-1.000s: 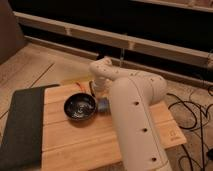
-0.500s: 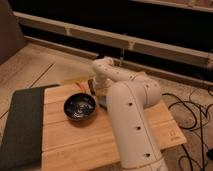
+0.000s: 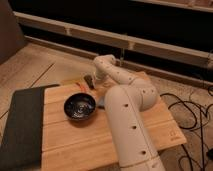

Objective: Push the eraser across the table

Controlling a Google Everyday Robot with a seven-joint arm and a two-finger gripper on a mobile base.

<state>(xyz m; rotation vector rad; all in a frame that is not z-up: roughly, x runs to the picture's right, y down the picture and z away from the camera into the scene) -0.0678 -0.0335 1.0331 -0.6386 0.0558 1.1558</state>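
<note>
The table (image 3: pixel 75 145) is a light-brown plank top. My white arm (image 3: pixel 125 115) reaches over it from the front right and bends back to the far edge. The gripper (image 3: pixel 89 81) is the dark tip near the table's far edge, just behind the black bowl (image 3: pixel 79 107). A small bluish-grey piece (image 3: pixel 101 103), possibly the eraser, shows between the bowl and my arm, partly hidden by the arm. The gripper is a little behind and to the left of it, apart from it.
A dark grey mat (image 3: pixel 22 125) covers the table's left part. A yellowish object (image 3: pixel 70 81) lies at the far edge, left of the gripper. Black cables (image 3: pixel 192 115) lie on the floor to the right. A dark wall with a ledge (image 3: pixel 125 40) runs behind.
The arm's upper part has swung left and toward the far edge, taking the gripper from beside the bowl's right rim to behind the bowl. The bowl and mat have not moved.
</note>
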